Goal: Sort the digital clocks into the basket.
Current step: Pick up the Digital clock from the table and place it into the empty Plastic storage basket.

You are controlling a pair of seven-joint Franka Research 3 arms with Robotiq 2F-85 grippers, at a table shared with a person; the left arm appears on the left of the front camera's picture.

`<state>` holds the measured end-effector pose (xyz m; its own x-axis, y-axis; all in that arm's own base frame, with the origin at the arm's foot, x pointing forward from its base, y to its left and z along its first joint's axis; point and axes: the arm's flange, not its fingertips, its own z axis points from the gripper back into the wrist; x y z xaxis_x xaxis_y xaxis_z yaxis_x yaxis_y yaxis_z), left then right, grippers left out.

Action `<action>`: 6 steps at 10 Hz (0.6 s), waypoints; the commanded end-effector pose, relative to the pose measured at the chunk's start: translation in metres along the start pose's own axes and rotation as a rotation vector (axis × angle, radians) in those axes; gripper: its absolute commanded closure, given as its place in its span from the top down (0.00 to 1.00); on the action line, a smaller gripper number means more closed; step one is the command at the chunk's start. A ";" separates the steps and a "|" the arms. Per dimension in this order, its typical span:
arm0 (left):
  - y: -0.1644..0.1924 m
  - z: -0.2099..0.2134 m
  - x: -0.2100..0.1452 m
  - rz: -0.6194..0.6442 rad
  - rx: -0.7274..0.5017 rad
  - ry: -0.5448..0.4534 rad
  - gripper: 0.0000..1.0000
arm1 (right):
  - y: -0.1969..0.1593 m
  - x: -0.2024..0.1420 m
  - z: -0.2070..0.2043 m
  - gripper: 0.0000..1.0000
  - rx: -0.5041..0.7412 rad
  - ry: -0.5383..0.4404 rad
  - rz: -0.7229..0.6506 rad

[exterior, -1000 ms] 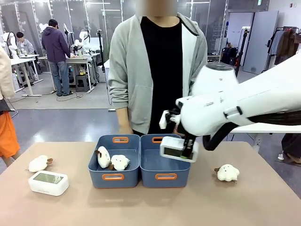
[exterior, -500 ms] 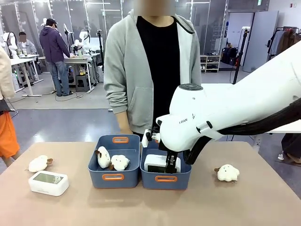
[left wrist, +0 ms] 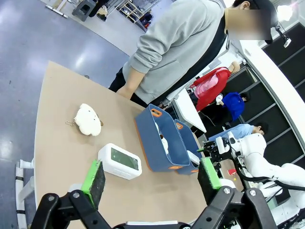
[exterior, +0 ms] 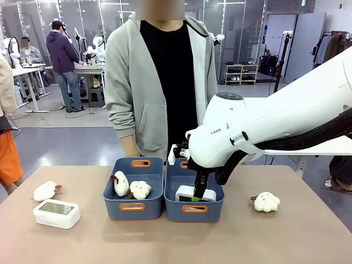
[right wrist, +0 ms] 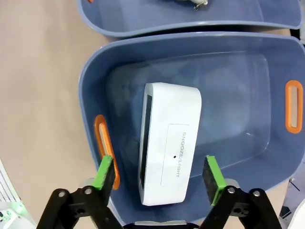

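Inside the right-hand basket (right wrist: pixel 238 95), close to its near wall, a clock (right wrist: pixel 174 143) rests with its snooze bar up. Its face points toward the robot's side, and its long axis runs along that wall, left to right across the table (exterior: pixel 275 236). Whether it stands firmly or leans is hard to tell. The right claw (right wrist: pixel 158 175) hangs just above it, fingers spread, gripping nothing. If the claw lifts askew, a finger could catch the clock or the rim and topple it. The left claw (left wrist: pixel 152 179), also spread and empty, faces a second clock (left wrist: pixel 120 161) on the table, not yet sorted.
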<state>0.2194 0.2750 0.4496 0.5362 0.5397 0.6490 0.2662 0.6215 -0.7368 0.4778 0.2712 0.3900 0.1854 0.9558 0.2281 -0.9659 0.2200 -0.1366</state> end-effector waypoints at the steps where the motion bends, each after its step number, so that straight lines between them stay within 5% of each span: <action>1: 0.000 0.001 0.002 -0.003 -0.019 -0.013 1.00 | 0.001 -0.011 0.009 1.00 0.012 -0.030 0.011; 6: 0.000 0.001 0.002 -0.003 -0.019 -0.013 1.00 | -0.001 0.000 0.006 1.00 -0.004 -0.011 -0.004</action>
<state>0.2194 0.2750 0.4496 0.5362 0.5397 0.6490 0.2662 0.6215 -0.7368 0.4760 0.2672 0.3956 0.1904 0.9519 0.2400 -0.9639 0.2277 -0.1380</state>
